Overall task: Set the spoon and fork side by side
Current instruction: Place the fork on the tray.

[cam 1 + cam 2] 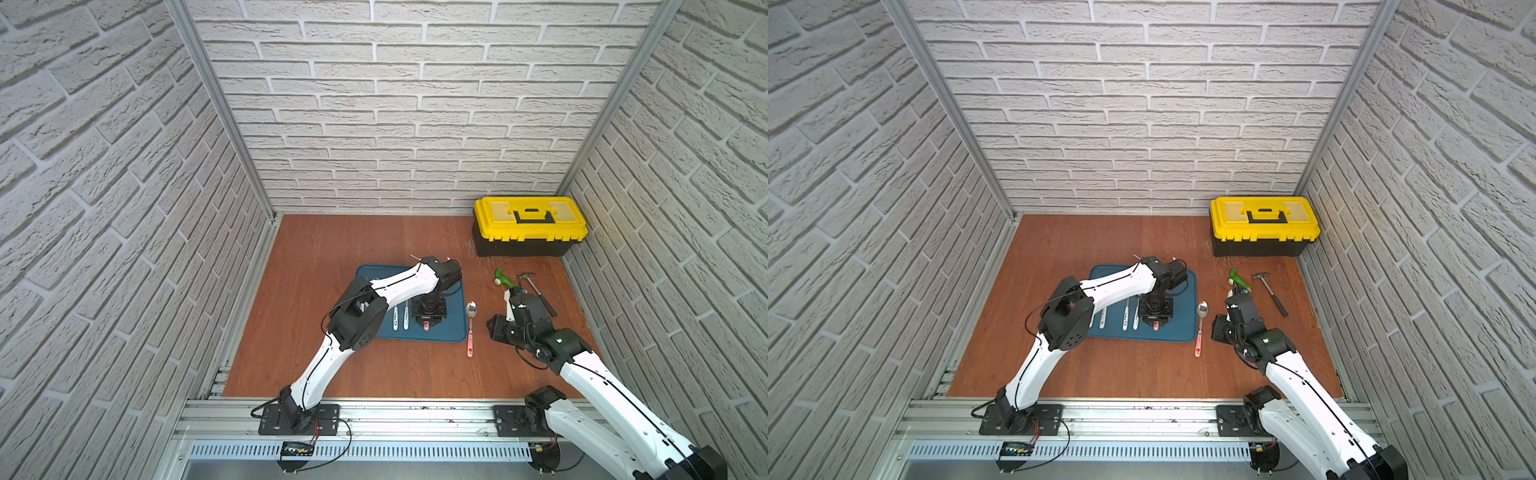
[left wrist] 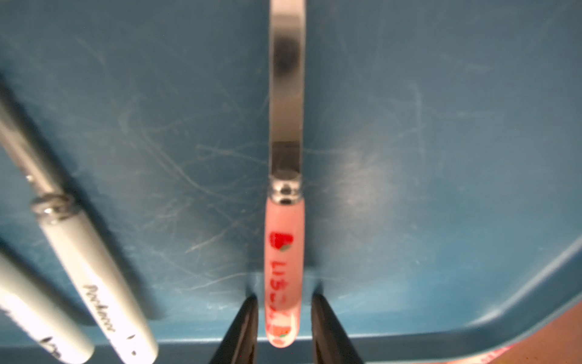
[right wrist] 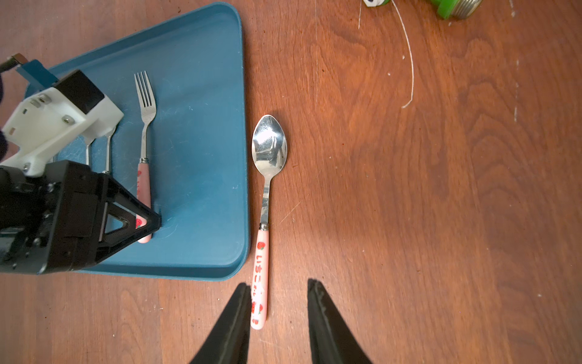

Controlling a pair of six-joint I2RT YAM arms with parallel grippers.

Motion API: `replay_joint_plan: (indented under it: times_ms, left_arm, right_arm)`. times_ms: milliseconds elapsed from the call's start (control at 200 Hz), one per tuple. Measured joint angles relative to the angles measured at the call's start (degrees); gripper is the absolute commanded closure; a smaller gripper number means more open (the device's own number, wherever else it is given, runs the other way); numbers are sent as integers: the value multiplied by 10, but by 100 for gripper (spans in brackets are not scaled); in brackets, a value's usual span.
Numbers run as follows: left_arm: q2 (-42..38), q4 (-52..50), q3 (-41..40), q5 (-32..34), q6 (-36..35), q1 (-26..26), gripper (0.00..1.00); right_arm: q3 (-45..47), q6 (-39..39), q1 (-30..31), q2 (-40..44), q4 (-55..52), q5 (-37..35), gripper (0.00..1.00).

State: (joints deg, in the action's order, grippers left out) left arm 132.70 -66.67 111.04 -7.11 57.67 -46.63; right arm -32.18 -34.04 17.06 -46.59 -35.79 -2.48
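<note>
On one tray (image 3: 204,157) lie one fork (image 3: 144,151) and four white handles (image 2: 94,277); left gripper (image 2: 284,297) straddles the fork handle, slightly parted, not gripping. One spoon (image 3: 267,176) lies beside the tray; right gripper (image 3: 277,283) parted, empty.

white brick walls (image 1: 415,124) stand on three sides. the floor (image 1: 332,365) is brown wood. a metal rail (image 1: 415,415) runs in front.

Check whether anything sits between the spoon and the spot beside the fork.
Only the raised rim of the tray lies between the spoon and the fork; the tray floor beyond it is bare. The left gripper straddles the fork's handle, one finger on the spoon's side.
</note>
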Motion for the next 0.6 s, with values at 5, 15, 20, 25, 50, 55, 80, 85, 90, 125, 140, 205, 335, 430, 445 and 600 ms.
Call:
replay_joint_plan:
  times_ms: [5, 15, 20, 25, 50, 55, 80, 85, 90, 125, 140, 205, 335, 430, 445, 600]
  left_arm:
    - [0, 0, 0, 0, 0, 0, 60]
    - [0, -2, 2, 2, 1, 0, 60]
    - [0, -3, 3, 3, 0, -1, 60]
    - [0, -3, 4, 3, 0, -1, 60]
    - [0, -8, 9, 8, 0, -1, 58]
    - [0, -9, 10, 10, 0, -1, 58]
    - [0, -14, 16, 14, 0, -1, 58]
    - [0, -14, 18, 15, 0, -1, 58]
    - [0, -15, 19, 16, 0, -1, 57]
    - [0, -20, 26, 22, 0, -1, 57]
    - [0, -22, 29, 25, 0, -1, 56]
    - [-3, -29, 32, 36, -2, -1, 56]
    - [-24, -43, 22, 64, -6, -4, 55]
    - [-70, -43, -10, 89, -10, -6, 55]
    - [-80, -43, -17, 92, -11, -6, 55]
    - [-206, -35, -93, 120, -24, 1, 55]
  right_arm:
    - [0, 0, 0, 0, 0, 0, 63]
    - [0, 0, 0, -1, 0, 0, 63]
    - [0, 0, 0, -2, 0, 0, 63]
    - [0, 0, 0, -2, 0, 0, 63]
    - [0, 0, 0, -5, 0, 0, 63]
    - [0, 0, 0, -6, 0, 0, 63]
    - [0, 0, 0, -10, 0, 1, 63]
    - [0, 0, 0, -11, 0, 2, 63]
    - [0, 0, 0, -12, 0, 2, 63]
    - [0, 0, 0, -18, 0, 3, 63]
    - [0, 0, 0, -21, 0, 4, 62]
    - [0, -1, 0, -33, 0, 9, 62]
    - [0, -3, -1, -67, -2, 19, 61]
    - [-6, -4, 0, -116, -7, 36, 60]
    - [-7, -4, 1, -126, -8, 38, 60]
    - [-36, -3, 31, -209, -22, 44, 60]
